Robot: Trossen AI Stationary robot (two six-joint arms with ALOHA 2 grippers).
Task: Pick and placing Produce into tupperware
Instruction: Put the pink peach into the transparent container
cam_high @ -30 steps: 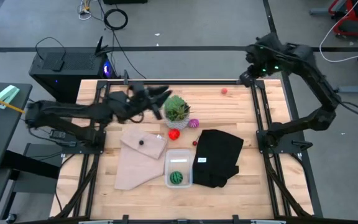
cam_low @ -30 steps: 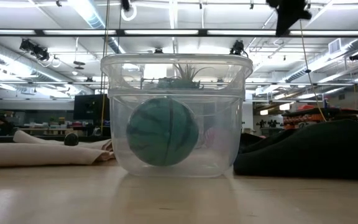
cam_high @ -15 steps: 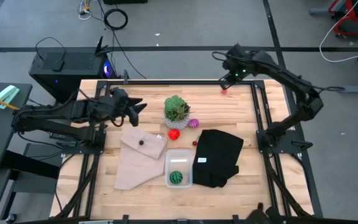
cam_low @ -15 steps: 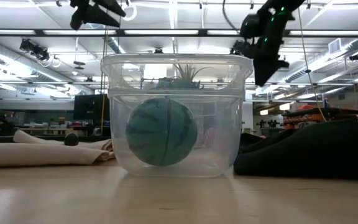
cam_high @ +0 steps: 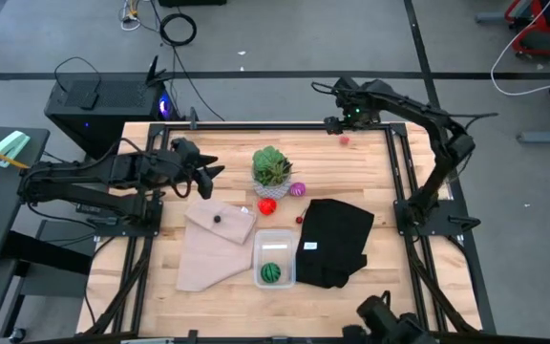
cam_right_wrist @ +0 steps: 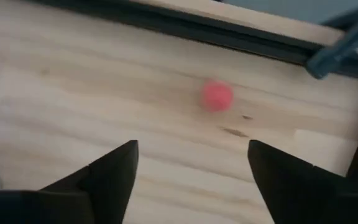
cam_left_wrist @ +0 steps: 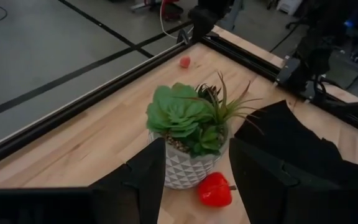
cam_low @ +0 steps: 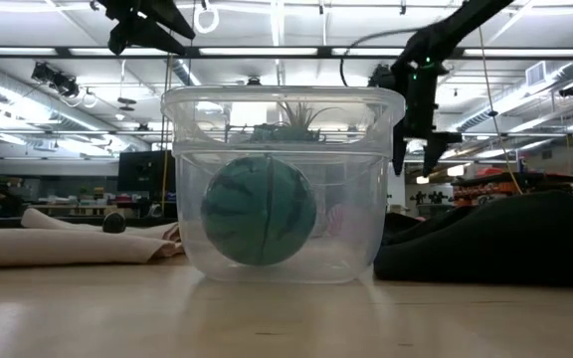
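The right gripper is found at the far right corner of the table, lowered from its raised position of a second ago, with its jaws now spread wide and empty. It is aimed at a small pink-red round piece lying on the bare wood just beside the black frame rail; this is judged the next pick. The left gripper has been drawn back from the spiky green plant in a white pot and is held part-open, empty, above the left side of the table.

The small clear rectangular plastic container is placed near the front, between the tan cloth and the black cloth, its long axis running front to back. The dark green striped ball is already inside. A red piece and a magenta striped ball remain beside the pot. The round pieces show no long axis.
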